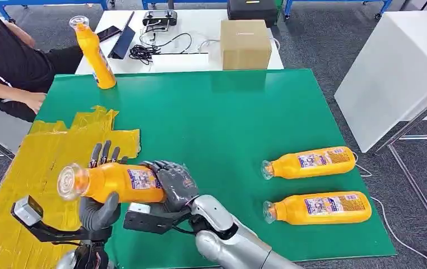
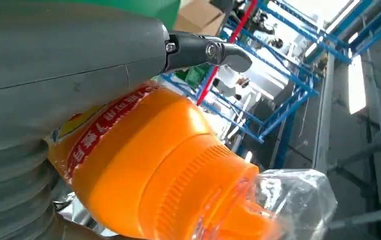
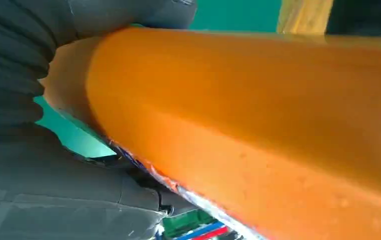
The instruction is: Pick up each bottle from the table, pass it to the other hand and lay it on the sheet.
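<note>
Above the near left part of the green tabletop [image 1: 228, 112], an orange bottle [image 1: 123, 182] is held lying on its side, with its clear cap pointing to the left, over the edge of the yellow sheet [image 1: 43, 162]. Both hands are at it. The right hand [image 1: 175, 182] wraps its dark fingers [image 1: 169, 167] around the bottom end of the bottle, and the left hand [image 1: 100, 207] is still open around the part near the neck, with its thumb in front and its fingertips [image 1: 103, 152] coming up behind the bottle. From the left wrist the bottle [image 2: 148, 170] is very close, and its label is cut off by the grey hand [image 2: 63, 55], so the words are hard to read. From the right wrist the bottle [image 3: 258, 120] is mostly a blurred orange surface, and the right hand [image 3: 23, 65] is seen only as dark ribbed parts at the side.

Two more bottles lie on their sides on the right part of the tabletop, one [image 1: 309, 162] farther and one [image 1: 318, 208] nearer, both with caps to the left. A fourth bottle [image 1: 94, 53] stands at the far left corner, leaning a little. Behind the tabletop is a white table [image 1: 194, 59] with a cardboard box [image 1: 245, 43], black cables [image 1: 149, 49] and a dark tablet [image 1: 123, 36]. A person's arm [image 1: 9, 92] reaches in at the left edge.
</note>
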Controlling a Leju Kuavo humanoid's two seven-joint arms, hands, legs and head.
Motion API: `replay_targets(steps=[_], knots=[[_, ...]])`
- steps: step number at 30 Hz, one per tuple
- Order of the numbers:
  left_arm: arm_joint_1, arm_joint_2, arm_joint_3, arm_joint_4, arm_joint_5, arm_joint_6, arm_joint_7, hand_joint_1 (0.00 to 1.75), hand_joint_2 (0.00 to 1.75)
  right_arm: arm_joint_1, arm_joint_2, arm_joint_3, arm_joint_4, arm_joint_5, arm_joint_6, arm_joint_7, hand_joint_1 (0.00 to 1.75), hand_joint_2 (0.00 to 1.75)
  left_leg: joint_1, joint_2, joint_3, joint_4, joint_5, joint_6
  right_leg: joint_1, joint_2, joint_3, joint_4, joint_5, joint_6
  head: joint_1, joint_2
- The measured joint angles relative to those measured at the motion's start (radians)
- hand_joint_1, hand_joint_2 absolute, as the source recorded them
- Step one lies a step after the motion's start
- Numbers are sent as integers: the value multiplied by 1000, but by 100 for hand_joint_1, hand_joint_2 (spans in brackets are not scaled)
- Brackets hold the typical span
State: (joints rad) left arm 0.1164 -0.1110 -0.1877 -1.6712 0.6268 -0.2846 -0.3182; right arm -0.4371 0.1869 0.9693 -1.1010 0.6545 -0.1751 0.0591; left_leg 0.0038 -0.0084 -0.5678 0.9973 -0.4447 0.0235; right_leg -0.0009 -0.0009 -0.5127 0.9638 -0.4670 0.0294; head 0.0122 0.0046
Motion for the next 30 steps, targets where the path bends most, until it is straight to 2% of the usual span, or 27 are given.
replay_targets(steps=[8,9,10,30], knots=[[42,2,40,-3,-45,8,-6,0,175,-30,-18,69,-1,49,45,42,175,175,-1,0,0,0,0,0,0,0,-1,0,0,0,0,0],[45,2,42,-3,-54,10,-6,42,175,-30,-19,71,-1,47,49,42,175,175,0,0,0,0,0,0,0,0,-1,0,0,0,0,0],[46,2,44,-3,-65,14,-8,175,175,-30,-19,72,-1,45,52,42,175,175,0,0,0,0,0,0,0,0,-1,0,0,0,0,0],[48,4,42,-5,-138,63,-39,175,175,-30,-22,79,-1,20,73,48,175,175,0,0,0,0,0,0,0,0,-1,0,0,0,0,0]])
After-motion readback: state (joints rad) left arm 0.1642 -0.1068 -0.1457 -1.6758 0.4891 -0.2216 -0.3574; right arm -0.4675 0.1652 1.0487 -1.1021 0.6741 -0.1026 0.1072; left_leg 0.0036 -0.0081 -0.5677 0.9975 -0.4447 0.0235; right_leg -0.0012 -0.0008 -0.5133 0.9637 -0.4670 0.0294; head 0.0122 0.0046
